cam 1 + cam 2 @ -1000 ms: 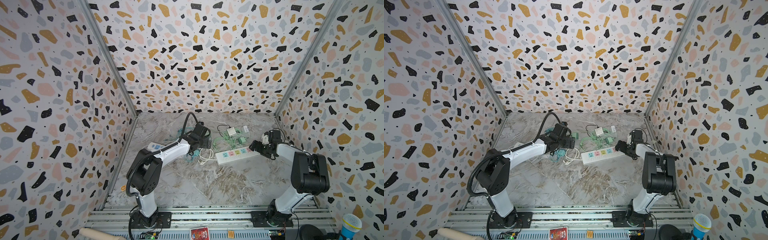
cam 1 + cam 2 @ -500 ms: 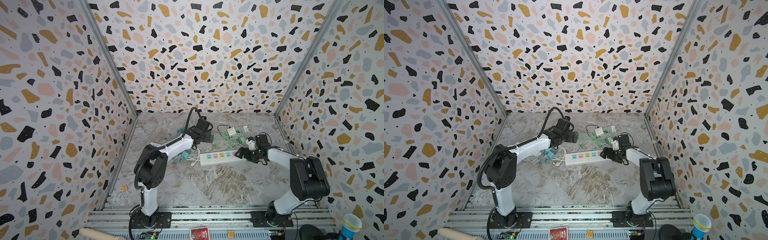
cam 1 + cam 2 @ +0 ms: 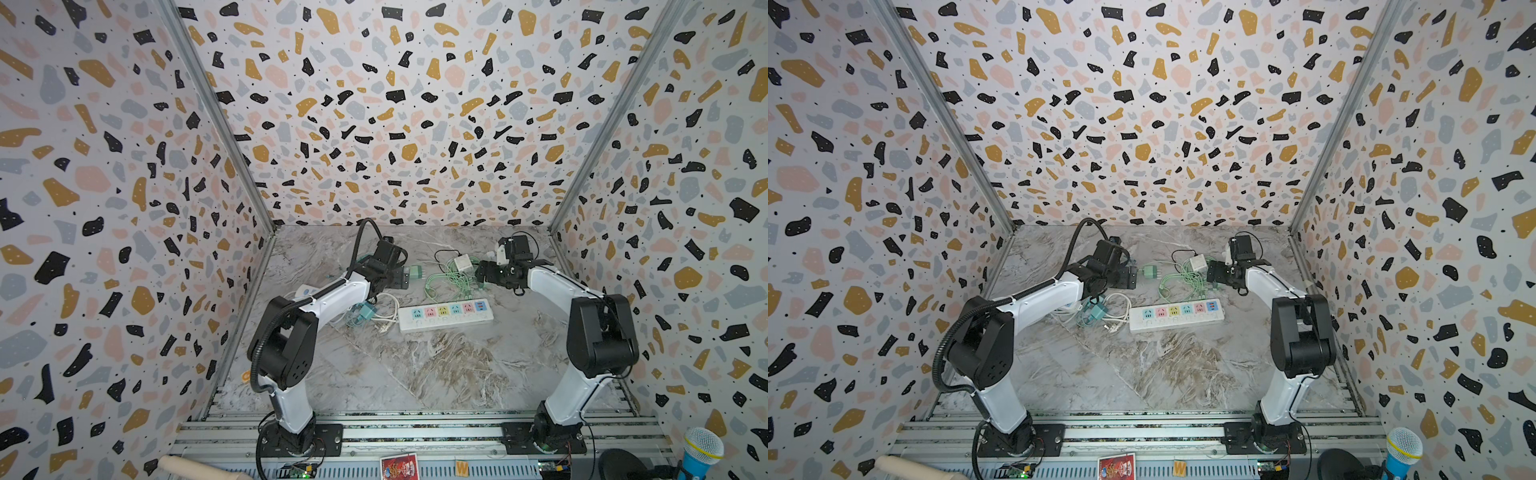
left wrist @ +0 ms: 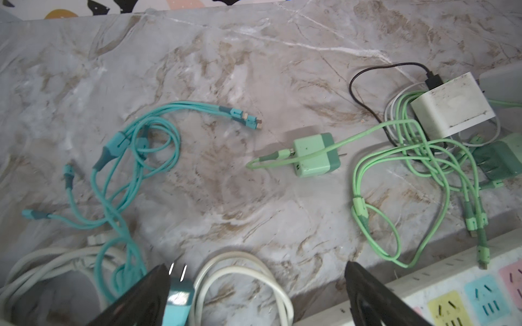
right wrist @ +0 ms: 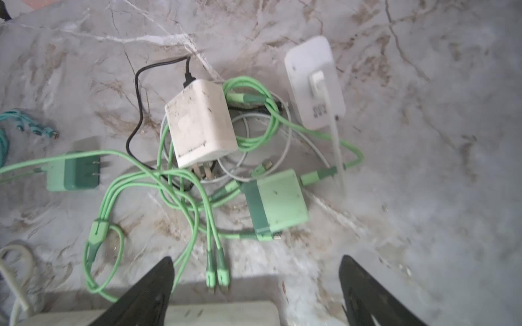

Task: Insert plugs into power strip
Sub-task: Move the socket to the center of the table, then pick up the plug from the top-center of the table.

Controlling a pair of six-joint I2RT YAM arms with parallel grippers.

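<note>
Right gripper, newly near mint plug

In the left wrist view I see only part of the teal plug. It lies just inside one finger of the left gripper; that finger covers its side, and the picture's edge cuts its body. The power strip runs beneath the opposite finger, which hides part of it, and the edge cuts the rest. Between the fingers of the right gripper, only one end of the strip shows. Ahead of those fingers, the print on the flat white plug is too blurred to read.
</note>
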